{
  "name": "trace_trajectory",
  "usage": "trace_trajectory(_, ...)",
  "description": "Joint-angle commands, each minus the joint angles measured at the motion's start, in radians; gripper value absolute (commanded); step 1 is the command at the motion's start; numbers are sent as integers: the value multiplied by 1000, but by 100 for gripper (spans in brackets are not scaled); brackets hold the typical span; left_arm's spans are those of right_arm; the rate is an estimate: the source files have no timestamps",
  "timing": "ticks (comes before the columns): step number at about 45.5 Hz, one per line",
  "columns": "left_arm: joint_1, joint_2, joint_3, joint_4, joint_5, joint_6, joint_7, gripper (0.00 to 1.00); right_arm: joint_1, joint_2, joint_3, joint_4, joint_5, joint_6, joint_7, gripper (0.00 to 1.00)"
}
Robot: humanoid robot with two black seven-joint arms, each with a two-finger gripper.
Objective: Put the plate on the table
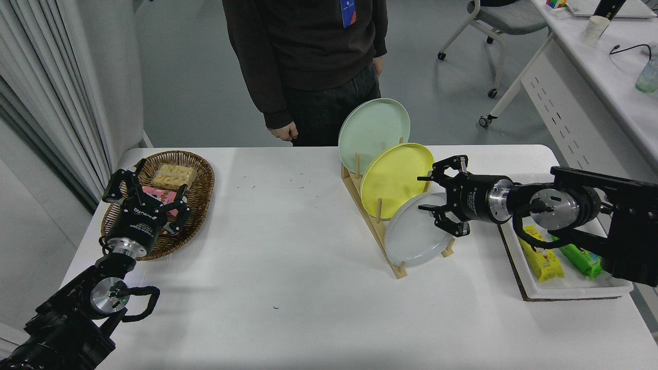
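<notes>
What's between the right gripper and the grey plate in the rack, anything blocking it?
Nothing visible blocks it. The right gripper is open at the upper right rim of the grey plate. The yellow plate stands close behind in the wooden rack.

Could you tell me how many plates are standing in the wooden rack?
3: a mint green plate at the far end, a yellow plate in the middle, and a pale grey plate nearest. None seems hidden.

White lettering runs along the wrist body of the left tool (145,194), near the left edge of the counter (288,267); too blurred to read. Small white print on the right tool (441,196) body is likewise illegible. No other readable text.
</notes>
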State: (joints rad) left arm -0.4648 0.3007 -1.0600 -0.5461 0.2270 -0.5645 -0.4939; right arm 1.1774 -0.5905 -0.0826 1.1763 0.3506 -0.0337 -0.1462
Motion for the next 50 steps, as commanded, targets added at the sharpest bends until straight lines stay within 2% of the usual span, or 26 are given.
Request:
trace_trajectory(1, 0, 0, 0, 0, 0, 0, 0, 98, 4, -5, 0, 0, 1, 0, -1, 53)
trace_trajectory(6, 0, 0, 0, 0, 0, 0, 0, 98, 8, -6, -2, 0, 1, 0, -1, 53)
trace_trajectory(10, 0, 0, 0, 0, 0, 0, 0, 98, 8, -8, -2, 0, 1, 0, -1, 47)
trace_trajectory(21, 0, 0, 0, 0, 0, 0, 0, 98, 16, -9, -8, 0, 1, 0, -6, 46)
trace_trajectory(25, 0, 0, 0, 0, 0, 0, 0, 98, 16, -11, -9, 0, 1, 0, -22, 39)
trace_trajectory(50, 0, 0, 0, 0, 0, 0, 0, 98, 31, -26, -13, 2, -1, 1, -82, 39)
